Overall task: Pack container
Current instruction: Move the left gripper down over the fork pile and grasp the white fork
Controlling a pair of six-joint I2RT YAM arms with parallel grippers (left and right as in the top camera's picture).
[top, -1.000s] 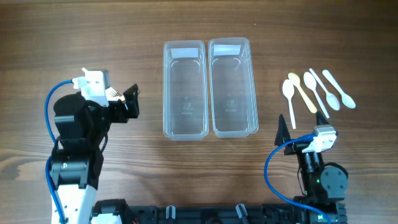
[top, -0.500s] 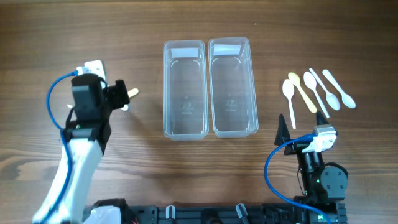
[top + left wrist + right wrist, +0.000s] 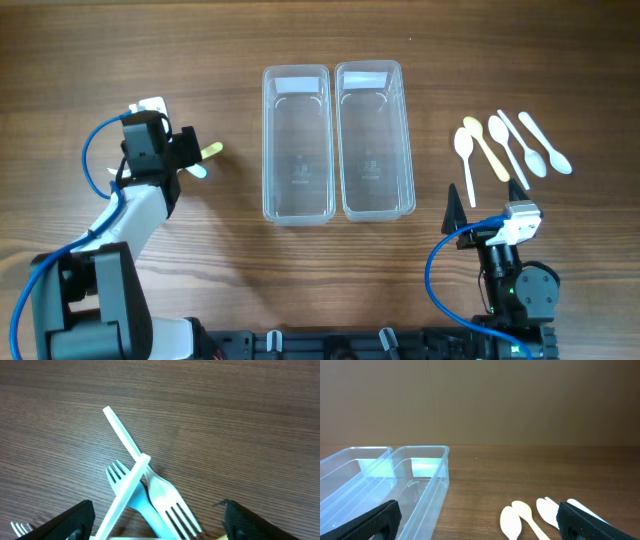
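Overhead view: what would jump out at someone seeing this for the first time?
Two clear plastic containers sit side by side, empty, at the centre. To their right lies a fanned row of plastic spoons, mostly white with one yellow. On the left, the left arm holds its jaws open over crossed plastic forks.

Two clear containers (image 3: pixel 395 480) sat side by side at left on table (image 3: pixel 520 467); pale spoons (image 3: pixel 510 521) lay lower right; fingers of right gripper (image 3: pixel 480 522) stood apart.

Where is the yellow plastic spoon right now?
Overhead view, right side: the yellow plastic spoon lies among the white plastic spoons, right of the two clear plastic containers.
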